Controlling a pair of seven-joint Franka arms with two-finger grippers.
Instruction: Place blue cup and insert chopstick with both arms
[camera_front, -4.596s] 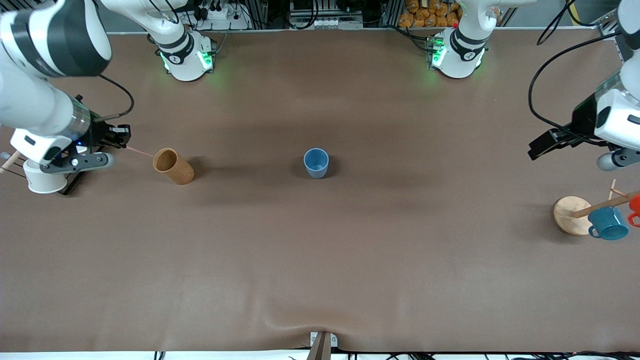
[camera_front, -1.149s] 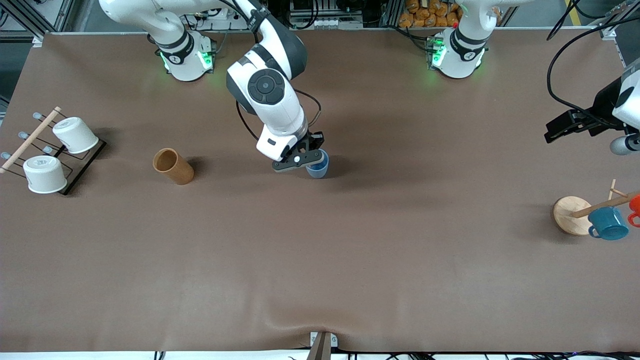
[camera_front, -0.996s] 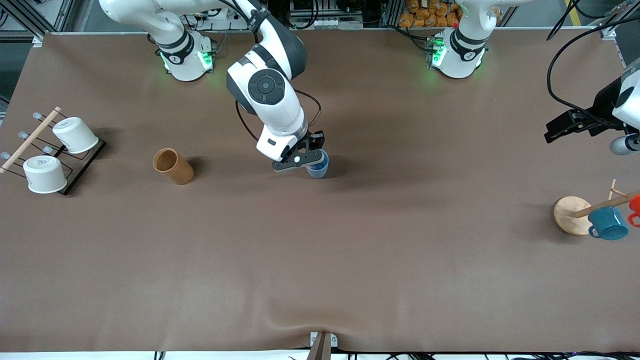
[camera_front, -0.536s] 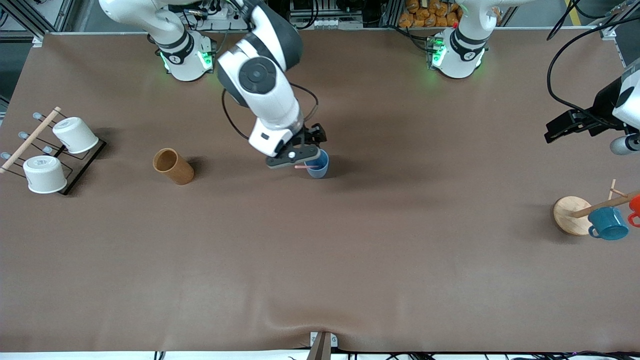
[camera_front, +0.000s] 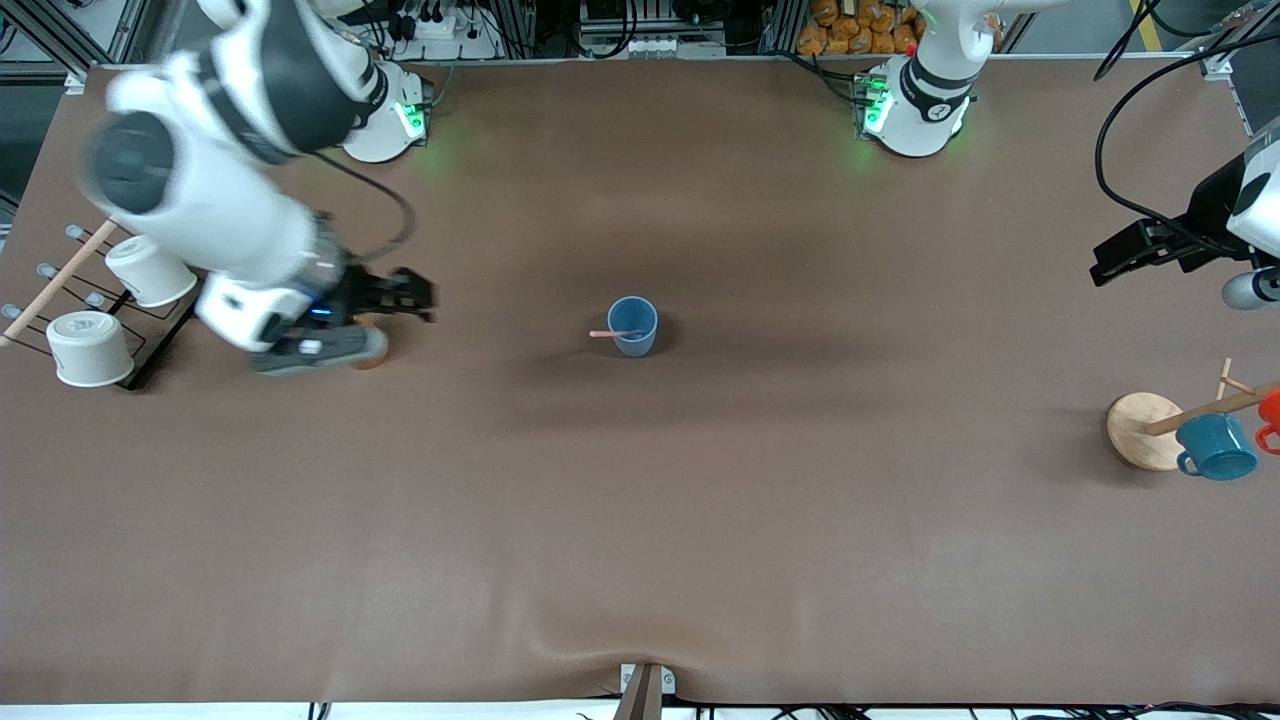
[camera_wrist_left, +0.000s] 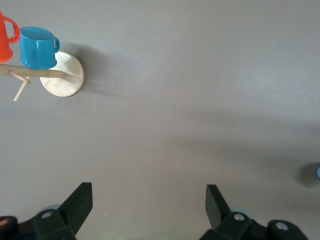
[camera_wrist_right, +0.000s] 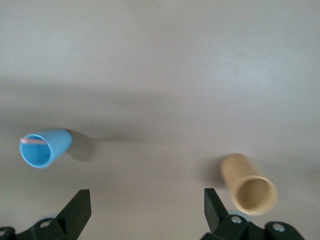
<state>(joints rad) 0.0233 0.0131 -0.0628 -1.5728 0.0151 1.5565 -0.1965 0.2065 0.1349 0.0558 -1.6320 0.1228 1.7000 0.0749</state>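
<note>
The blue cup (camera_front: 633, 325) stands upright mid-table. The pale-pink chopstick (camera_front: 608, 334) rests in it, its end leaning out over the rim toward the right arm's end. Both also show in the right wrist view, cup (camera_wrist_right: 46, 148) and chopstick (camera_wrist_right: 33, 141). My right gripper (camera_front: 412, 298) is open and empty, above the brown cup, well away from the blue cup; in its own view the right gripper (camera_wrist_right: 146, 212) holds nothing. My left gripper (camera_front: 1108, 268) waits, open and empty, over the left arm's end of the table; in its own view the left gripper (camera_wrist_left: 148, 202) has bare table under it.
The brown cylindrical cup (camera_wrist_right: 249, 186) stands upright, mostly hidden under the right hand in the front view. A black rack with white cups (camera_front: 88, 348) and a wooden rod (camera_front: 60, 280) sits at the right arm's end. A mug tree (camera_front: 1140, 430) with a teal mug (camera_front: 1216, 447) stands at the left arm's end.
The right gripper let go of the chopstick in the blue cup, then swung away toward the right arm's end, over the brown cup. The left arm has moved a little.
</note>
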